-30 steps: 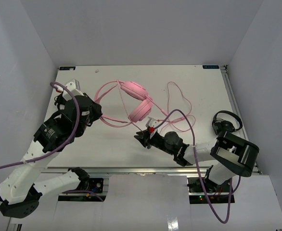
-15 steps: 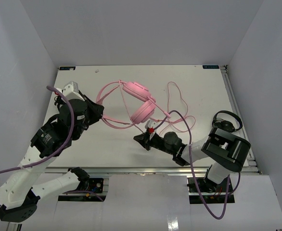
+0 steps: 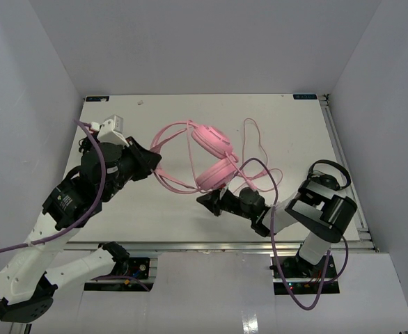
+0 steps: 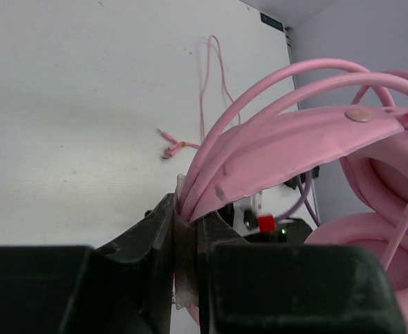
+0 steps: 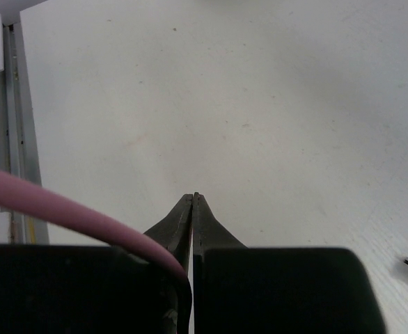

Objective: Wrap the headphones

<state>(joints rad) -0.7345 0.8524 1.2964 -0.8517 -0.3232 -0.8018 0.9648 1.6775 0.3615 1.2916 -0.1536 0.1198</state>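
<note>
The pink headphones (image 3: 213, 141) hang lifted over the table's middle, one ear cup above the other (image 3: 216, 174). My left gripper (image 3: 150, 161) is shut on the pink headband (image 4: 294, 132); in the left wrist view my left gripper (image 4: 188, 209) pinches the band's middle. The thin pink cable (image 3: 254, 145) loops over the table to the right. My right gripper (image 3: 205, 200) lies low just below the lower ear cup. In the right wrist view my right gripper (image 5: 193, 197) is shut with nothing between its tips, and a pink cable (image 5: 51, 202) crosses its left finger.
A black headset (image 3: 327, 174) lies at the table's right edge beside the right arm. The cable's plug end (image 4: 169, 147) rests on the white table top (image 3: 273, 115). Grey walls enclose the table on three sides.
</note>
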